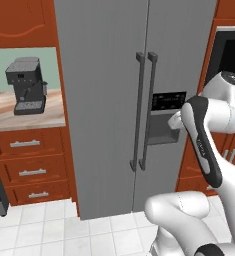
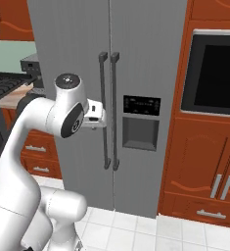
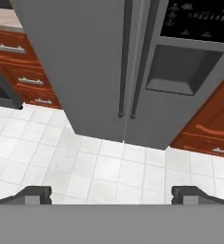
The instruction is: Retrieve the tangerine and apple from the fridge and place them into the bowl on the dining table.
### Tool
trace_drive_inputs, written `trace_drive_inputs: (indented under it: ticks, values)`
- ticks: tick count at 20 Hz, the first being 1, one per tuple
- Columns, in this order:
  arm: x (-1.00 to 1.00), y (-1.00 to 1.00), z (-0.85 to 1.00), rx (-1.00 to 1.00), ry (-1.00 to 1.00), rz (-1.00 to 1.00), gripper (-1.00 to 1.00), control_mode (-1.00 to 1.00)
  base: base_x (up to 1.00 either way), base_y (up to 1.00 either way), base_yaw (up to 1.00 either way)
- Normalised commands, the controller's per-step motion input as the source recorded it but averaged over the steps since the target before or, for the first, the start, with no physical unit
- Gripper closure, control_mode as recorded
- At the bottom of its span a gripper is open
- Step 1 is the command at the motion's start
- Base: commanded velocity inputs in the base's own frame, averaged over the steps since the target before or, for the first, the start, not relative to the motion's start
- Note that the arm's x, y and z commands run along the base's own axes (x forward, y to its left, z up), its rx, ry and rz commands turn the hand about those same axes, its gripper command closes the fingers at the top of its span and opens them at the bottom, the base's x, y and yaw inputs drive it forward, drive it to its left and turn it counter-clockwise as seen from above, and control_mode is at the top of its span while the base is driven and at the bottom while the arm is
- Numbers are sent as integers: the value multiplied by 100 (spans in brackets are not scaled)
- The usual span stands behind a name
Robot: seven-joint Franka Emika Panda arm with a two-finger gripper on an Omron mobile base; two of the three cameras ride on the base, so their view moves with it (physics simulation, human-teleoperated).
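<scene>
I face the fridge (image 1: 104,100), both doors shut, so the tangerine and apple must be inside, hidden from me. Its two long handles (image 1: 144,110) run side by side down the middle seam, with the dark dispenser (image 2: 141,125) on the right door. To the left a coffee machine (image 1: 27,85) stands on a counter (image 1: 24,116); to the right a black oven (image 2: 215,78) sits in red-brown cabinets (image 2: 207,162).

My arm is folded up, and in the hand view the gripper (image 3: 111,195) points down at the fridge's foot and the white floor, fingers spread wide, holding nothing, well apart from the doors.

The risks I see: the handles sit so close that I could hook both or slip between them. Reaching from this folded pose, the elbow might also knock the dispenser door.
</scene>
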Motion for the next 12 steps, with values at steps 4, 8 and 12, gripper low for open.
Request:
trace_drive_inputs:
  ticks: [4,8,12]
  values:
    - [35,13,1,-2,-18,8,-100,-100,0,0,0]
    - [58,18,0,0,-2,-1,-100,-100,0,0,0]
    - [72,18,1,9,0,-17,-100,-100,0,0,0]
